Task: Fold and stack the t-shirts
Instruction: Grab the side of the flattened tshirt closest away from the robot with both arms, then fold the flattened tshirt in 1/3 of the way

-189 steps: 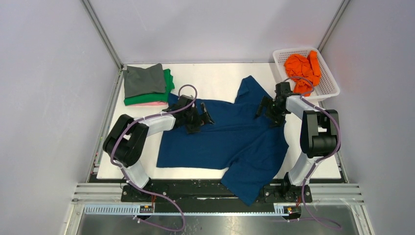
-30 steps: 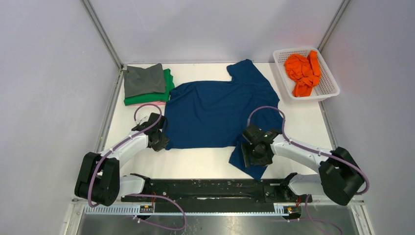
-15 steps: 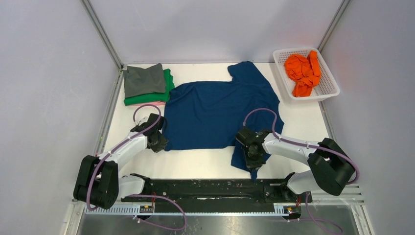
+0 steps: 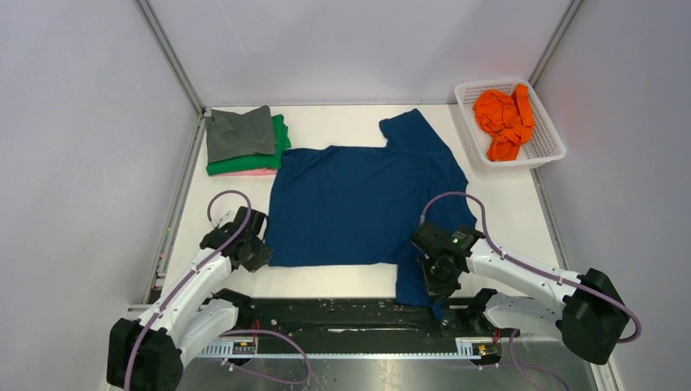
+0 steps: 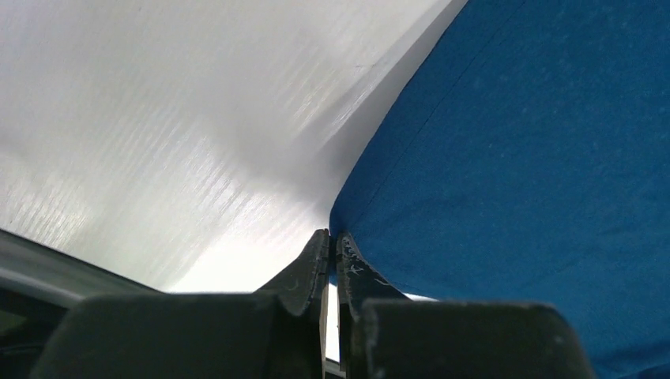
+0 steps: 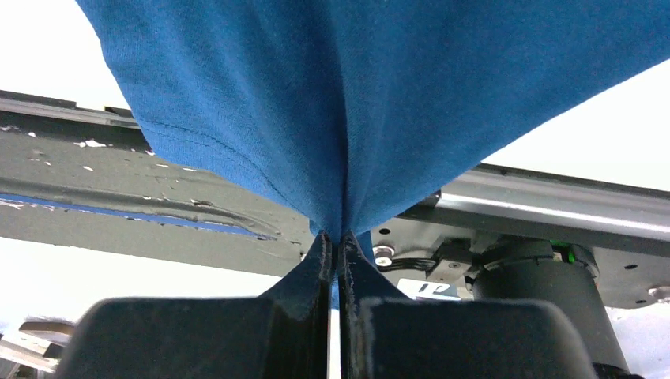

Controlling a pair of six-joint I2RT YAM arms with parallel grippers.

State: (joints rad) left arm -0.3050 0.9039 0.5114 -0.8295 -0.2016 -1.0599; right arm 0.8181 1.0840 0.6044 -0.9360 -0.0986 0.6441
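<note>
A white bench (image 4: 342,122) fills the middle of the top view, boxed in by pale grey-lilac walls (image 4: 81,122), with slanting metal posts (image 4: 167,53) in the upper left and upper right. A black rail (image 4: 342,314) runs along the bench's lower edge.

The dark blue t-shirt (image 4: 350,204) lies spread flat in the centre of the frame. One sleeve points toward the upper right, and its lower right part hangs down over the rail. At the upper left sits a folded pile with the grey t-shirt (image 4: 239,133) on top and the green t-shirt (image 4: 281,142) under it. The pink t-shirt (image 4: 248,173) shows only as a thin strip at the bottom. At the upper right the white mesh basket (image 4: 547,157) holds the orange t-shirt (image 4: 505,118), which is crumpled so that its shape cannot be made out.

The left arm (image 4: 191,285) reaches to the blue shirt's lower left corner. In its wrist view the left jaws are pressed together on the hem there. The right arm (image 4: 521,269) covers part of the hanging cloth. The right jaws are closed tight on a gathered pinch of it, with folds fanning up from the tips. This arm's far joint is inside the right edge of the frame.
</note>
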